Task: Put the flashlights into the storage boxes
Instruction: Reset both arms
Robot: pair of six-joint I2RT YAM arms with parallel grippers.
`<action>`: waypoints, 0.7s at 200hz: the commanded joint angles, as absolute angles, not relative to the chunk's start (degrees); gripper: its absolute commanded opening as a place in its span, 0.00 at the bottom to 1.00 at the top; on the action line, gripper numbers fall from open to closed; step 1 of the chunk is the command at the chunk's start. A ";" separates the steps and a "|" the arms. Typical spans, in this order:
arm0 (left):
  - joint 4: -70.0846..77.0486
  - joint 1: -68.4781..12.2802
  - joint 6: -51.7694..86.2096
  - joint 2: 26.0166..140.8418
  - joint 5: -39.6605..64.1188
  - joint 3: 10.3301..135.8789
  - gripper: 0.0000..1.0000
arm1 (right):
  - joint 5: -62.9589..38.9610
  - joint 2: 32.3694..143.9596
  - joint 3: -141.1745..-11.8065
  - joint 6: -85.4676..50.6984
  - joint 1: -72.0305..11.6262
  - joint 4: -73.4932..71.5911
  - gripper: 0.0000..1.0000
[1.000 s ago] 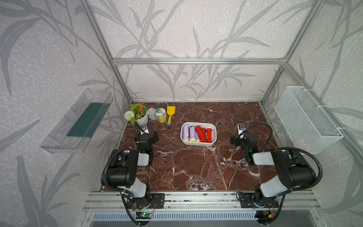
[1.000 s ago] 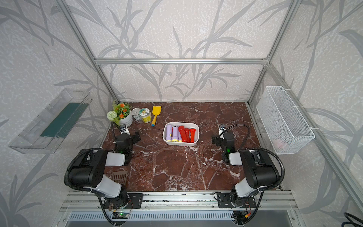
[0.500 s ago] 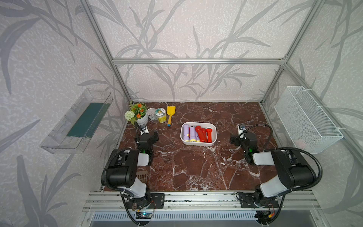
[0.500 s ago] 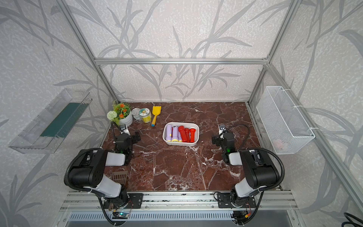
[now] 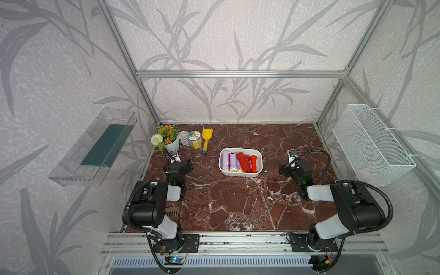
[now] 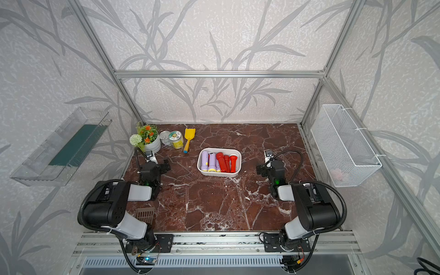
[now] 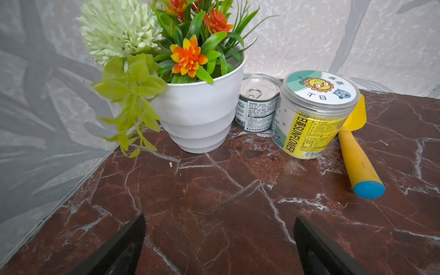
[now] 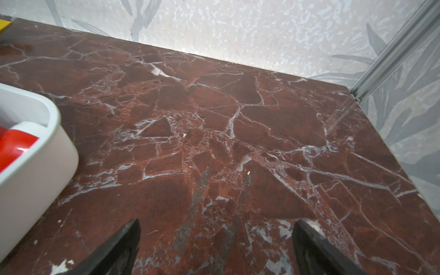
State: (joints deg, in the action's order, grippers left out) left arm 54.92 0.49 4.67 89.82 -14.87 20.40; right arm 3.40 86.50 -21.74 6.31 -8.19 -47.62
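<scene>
Arms (image 5: 148, 204) (image 5: 354, 209) folded low — left end effector (image 7: 219, 217) splayed | right end effector (image 8: 217, 222) splayed

Top views overhead; wrist views near tabletop (image 7: 214, 190)

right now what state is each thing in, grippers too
flashlights: lying side by side inside the storage box
storage box: upright, open top
left gripper: fingers apart, empty
right gripper: fingers apart, empty
tin can: upright, pull-tab lid unopened
sunflower jar: upright, lid on
yellow shovel: lying flat
flower pot: upright
</scene>
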 commanded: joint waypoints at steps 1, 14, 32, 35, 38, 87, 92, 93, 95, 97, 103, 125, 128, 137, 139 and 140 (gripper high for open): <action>56.45 0.61 4.48 89.77 -14.60 20.41 0.99 | 1.38 80.63 -23.01 6.88 -8.00 -42.01 0.99; 56.47 0.61 4.47 89.78 -14.67 20.39 0.99 | 0.64 77.41 -23.62 6.93 -8.00 -37.40 0.99; 56.46 0.61 4.48 89.79 -14.60 20.39 0.99 | 0.10 76.82 -23.39 7.27 -8.02 -37.19 0.99; 56.44 0.54 4.42 89.80 -14.74 20.39 0.99 | 0.09 77.08 -23.30 7.29 -8.00 -37.51 0.99; 56.50 0.55 4.44 89.82 -14.76 20.39 0.99 | 0.08 77.48 -23.17 7.42 -8.00 -37.79 0.99; 56.44 0.59 4.48 89.78 -14.73 20.43 0.99 | 1.27 84.63 -22.59 7.26 -7.90 -46.63 0.99; 56.45 0.60 4.45 89.81 -14.73 20.39 0.99 | 0.68 85.49 -22.63 7.57 -7.93 -47.20 0.99; 56.44 0.56 4.47 89.82 -14.70 20.39 0.99 | 0.65 85.68 -22.65 7.61 -7.92 -47.33 0.99; 56.49 0.54 4.48 89.82 -14.75 20.39 0.99 | 0.58 86.06 -22.67 7.68 -7.91 -47.58 0.99; 56.51 0.60 4.46 89.82 -14.76 20.39 0.99 | 0.54 86.49 -22.63 7.65 -7.91 -47.97 0.99; 56.47 0.58 4.48 89.76 -14.71 20.39 0.99 | 0.80 87.76 -22.52 7.37 -7.92 -49.48 0.99; 56.50 0.61 4.46 89.82 -14.69 20.39 0.99 | 1.46 89.23 -21.88 5.87 -7.12 -52.36 0.99; 56.44 0.58 4.47 89.75 -14.71 20.39 0.99 | 1.37 89.09 -21.96 5.95 -7.09 -51.98 0.99; 56.44 0.57 4.48 89.80 -14.76 20.40 0.99 | 1.19 88.72 -22.30 5.98 -7.03 -50.64 0.99; 56.45 0.60 4.48 89.82 -14.70 20.39 0.99 | 1.22 88.63 -22.38 6.02 -7.03 -50.34 0.99; 56.48 0.61 4.48 89.78 -14.73 20.39 0.99 | 1.18 88.57 -22.44 6.04 -7.03 -50.13 0.99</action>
State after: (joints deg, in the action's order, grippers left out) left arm 54.94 0.49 4.67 89.82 -14.87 20.40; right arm 0.99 89.12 -22.24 6.83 -7.53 -47.09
